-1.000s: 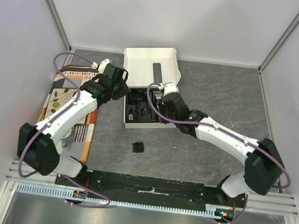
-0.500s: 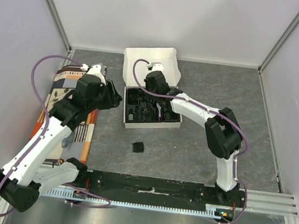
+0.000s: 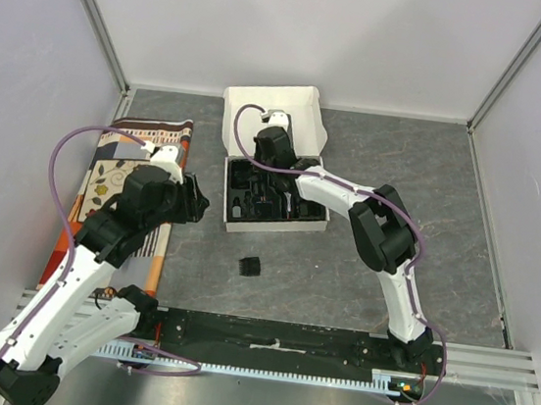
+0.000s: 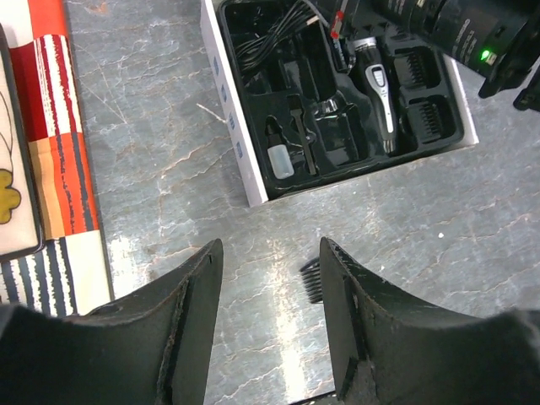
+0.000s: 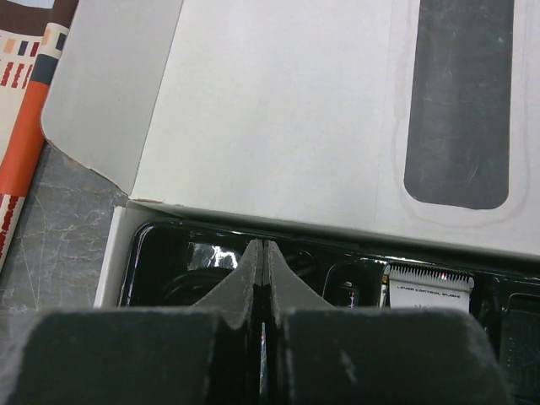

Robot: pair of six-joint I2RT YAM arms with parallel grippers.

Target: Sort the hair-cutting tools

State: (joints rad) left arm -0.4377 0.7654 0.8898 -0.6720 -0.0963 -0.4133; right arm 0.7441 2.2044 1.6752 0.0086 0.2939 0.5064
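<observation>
The black clipper point(image 4: 381, 93) with its silver blade head point(image 5: 426, 283) lies in the black moulded tray point(image 3: 234, 220) of the white box. The coiled cable point(image 4: 270, 42) fills the tray's back-left pocket. A small pale bottle point(image 4: 281, 160) and comb guards point(image 4: 430, 118) sit in other pockets. One loose black comb guard point(image 3: 250, 265) lies on the table in front of the box. My left gripper point(image 4: 270, 253) hangs open and empty over the table, left of the box, with the loose guard point(image 4: 310, 278) just beyond its right finger. My right gripper point(image 5: 265, 245) is shut on nothing over the tray's back-left corner.
The box lid point(image 3: 271, 114) stands open behind the tray. A patterned orange mat point(image 3: 120, 179) covers the table's left side. Grey walls close in the left, back and right. My right arm point(image 4: 456, 25) reaches across the box's far right.
My left arm pulled back from the box toward the near left and its jaws widened. My right gripper moved to the tray's back-left corner and shut.
</observation>
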